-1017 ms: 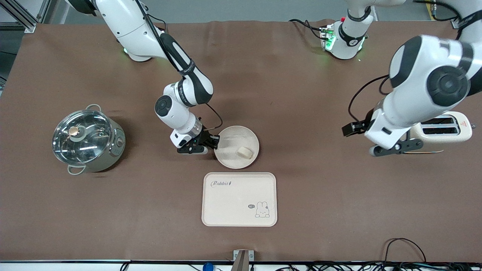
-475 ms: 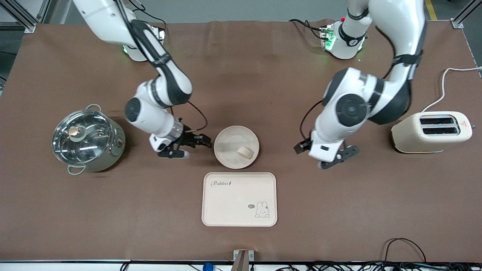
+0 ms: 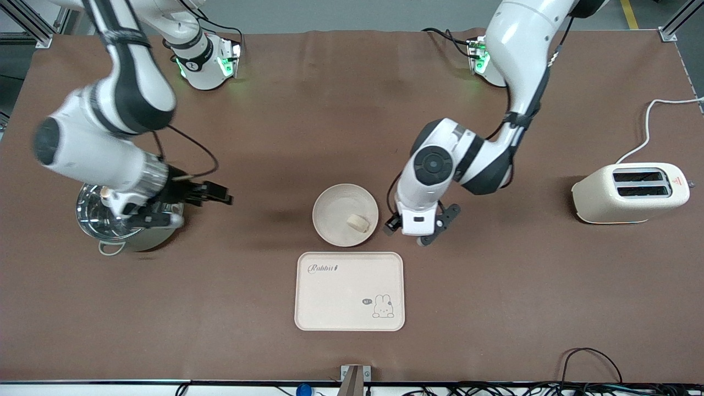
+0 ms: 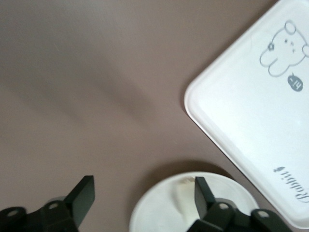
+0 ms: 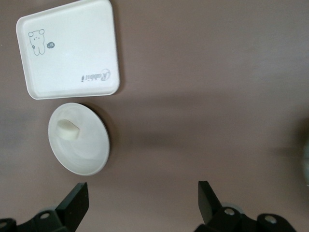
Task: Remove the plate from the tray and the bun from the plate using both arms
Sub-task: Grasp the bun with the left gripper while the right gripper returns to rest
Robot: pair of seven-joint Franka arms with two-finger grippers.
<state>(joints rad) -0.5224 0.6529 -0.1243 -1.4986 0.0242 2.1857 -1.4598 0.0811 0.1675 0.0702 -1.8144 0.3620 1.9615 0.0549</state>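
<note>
Bun (image 3: 358, 222) on plate (image 3: 335, 201), plate on table just beside tray (image 3: 350, 291). Left tool (image 3: 421, 234) wide beside plate; right tool (image 3: 187, 204) wide, empty, by pot (image 3: 110, 234). Bun likely light, soft: pinch sides gently

Cream tray (image 3: 330, 297) with rabbit drawing

1. A brown-covered counter (image 3: 352, 137) is seen carrying everything.
2. The tray (image 3: 350, 291) is laid flat on the counter, empty.
3. The plate (image 3: 335, 214) is set just beside the tray, farther from the front camera; the bun (image 3: 357, 223) is carried on it.
4. A lidded steel pot (image 3: 118, 231) is placed well apart from the tray, toward the right arm's end.
5. A cream toaster (image 3: 630, 193) is placed well apart from the tray, toward the left arm's end.
</note>
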